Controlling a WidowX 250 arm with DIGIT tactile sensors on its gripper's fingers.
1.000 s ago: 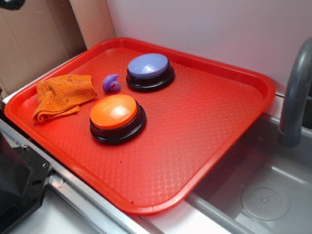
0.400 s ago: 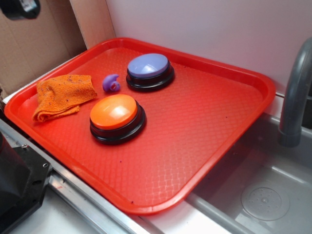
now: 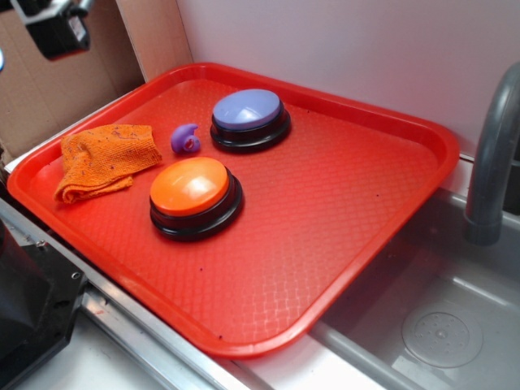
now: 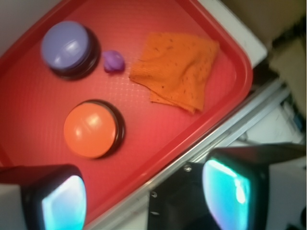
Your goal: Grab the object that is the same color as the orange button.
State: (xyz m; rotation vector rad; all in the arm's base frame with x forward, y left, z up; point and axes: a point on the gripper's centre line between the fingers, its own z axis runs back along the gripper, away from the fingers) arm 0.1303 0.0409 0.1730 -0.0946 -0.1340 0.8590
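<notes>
Steel sink basin (image 3: 443, 309) fills the lower right of the exterior view, with one grey faucet post (image 3: 491, 162) rising at its edge. Beside it lies one red tray (image 3: 325, 227), (image 4: 29, 100), which carries four things in all.

Two of these are large round push buttons with black bases. One orange button (image 3: 189, 186), (image 4: 90, 128) sits toward the tray's near-left part; one purple button (image 3: 247, 109), (image 4: 65, 44) sits behind it, toward the back rim, and the two stand apart.

One orange cloth (image 3: 104, 156), (image 4: 178, 68), folded and rumpled with a few dark specks, lies flat on the tray near its left rim, to the left of the orange button and not touching it. Its colour matches the orange dome. Nothing grips it.

One small purple piece (image 3: 186, 139), (image 4: 114, 61), curved in shape, rests between the cloth and the purple button, just beside the button's base.

One tool (image 4: 144, 191) shows: in the exterior view only a dark part of it (image 3: 57, 28) appears in the top left corner, above and behind the cloth, well clear of the tray. In the wrist view its two fingers (image 4: 53, 196) frame the bottom edge, spread wide with nothing between them, looking down on all four things.
</notes>
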